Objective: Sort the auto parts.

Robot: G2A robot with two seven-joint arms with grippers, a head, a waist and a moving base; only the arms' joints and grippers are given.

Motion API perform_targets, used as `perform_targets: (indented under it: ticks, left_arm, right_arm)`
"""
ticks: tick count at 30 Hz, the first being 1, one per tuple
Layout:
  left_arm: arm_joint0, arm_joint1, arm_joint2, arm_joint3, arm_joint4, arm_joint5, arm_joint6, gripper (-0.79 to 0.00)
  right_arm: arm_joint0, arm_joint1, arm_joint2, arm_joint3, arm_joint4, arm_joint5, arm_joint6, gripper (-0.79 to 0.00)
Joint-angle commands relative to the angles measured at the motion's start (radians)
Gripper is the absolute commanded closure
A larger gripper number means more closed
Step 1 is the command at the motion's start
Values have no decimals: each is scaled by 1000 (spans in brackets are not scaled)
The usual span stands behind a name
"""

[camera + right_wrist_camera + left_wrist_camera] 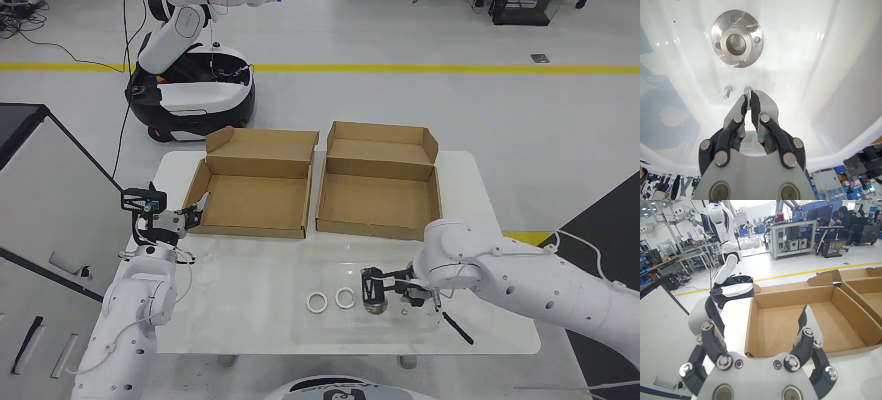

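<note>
Bolt [748,99] is pinched between the fingers of the right end effector [750,95], low inside a white tray [791,75] on the near side of the bench [250,290]. A second bolt [727,92] lies just beside it, with a metal flange [737,39] beyond. Two white rings [318,301] lie near the flange. Farther back, two open cardboard boxes [250,200] sit side by side. The left end effector [757,306] hovers spread at the left box's near corner.

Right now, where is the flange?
In the right wrist view the flange lies in the white tray, just ahead of the right tool, which grips a bolt; a second bolt lies nearby.
</note>
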Motion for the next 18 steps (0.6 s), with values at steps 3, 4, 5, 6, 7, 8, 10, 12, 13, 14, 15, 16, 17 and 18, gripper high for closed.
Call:
perform_targets:
  ticks: [3, 4, 5, 6, 7, 8, 10, 12, 13, 14, 15, 16, 17, 18]
  left_arm:
    - [0, 0, 0, 0, 0, 0, 0, -785]
    - [0, 0, 0, 0, 0, 0, 0, -785]
    - [0, 0, 0, 0, 0, 0, 0, -785]
    - [0, 0, 0, 0, 0, 0, 0, -785]
    - [0, 0, 0, 0, 0, 0, 0, -785]
    - [0, 0, 0, 0, 0, 0, 0, -785]
    - [0, 0, 0, 0, 0, 0, 0, -785]
    - [0, 0, 0, 0, 0, 0, 0, -785]
    - [0, 0, 0, 0, 0, 0, 0, -785]
    - [0, 0, 0, 0, 0, 0, 0, -785]
    - [0, 0, 0, 0, 0, 0, 0, -785]
    - [0, 0, 0, 0, 0, 0, 0, -785]
    - [0, 0, 0, 0, 0, 0, 0, -785]
    - [0, 0, 0, 0, 0, 0, 0, -785]
  right_arm:
    - [9, 2, 4, -9, 18, 6, 6, 0]
    - [13, 3, 5, -13, 24, 8, 8, 0]
    - [18, 5, 9, -19, 30, 11, 11, 0]
    - [22, 7, 14, -25, 39, 15, 15, 0]
    - [29, 10, 21, -35, 48, 19, 19, 0]
    - [34, 13, 28, -44, 56, 25, 25, 0]
    - [44, 21, 44, -68, 75, 36, 36, 0]
    - [52, 30, 61, -88, 92, 47, 47, 0]
    - [56, 34, 71, -100, 102, 52, 52, 0]
    - [61, 39, 83, -113, 118, 57, 57, 0]
    - [65, 45, 93, -123, 132, 63, 63, 0]
    - [70, 50, 105, -133, 150, 67, 67, 0]
    - [73, 55, 117, -143, 170, 70, 70, 0]
    - [76, 61, 129, -151, 191, 72, 72, 0]
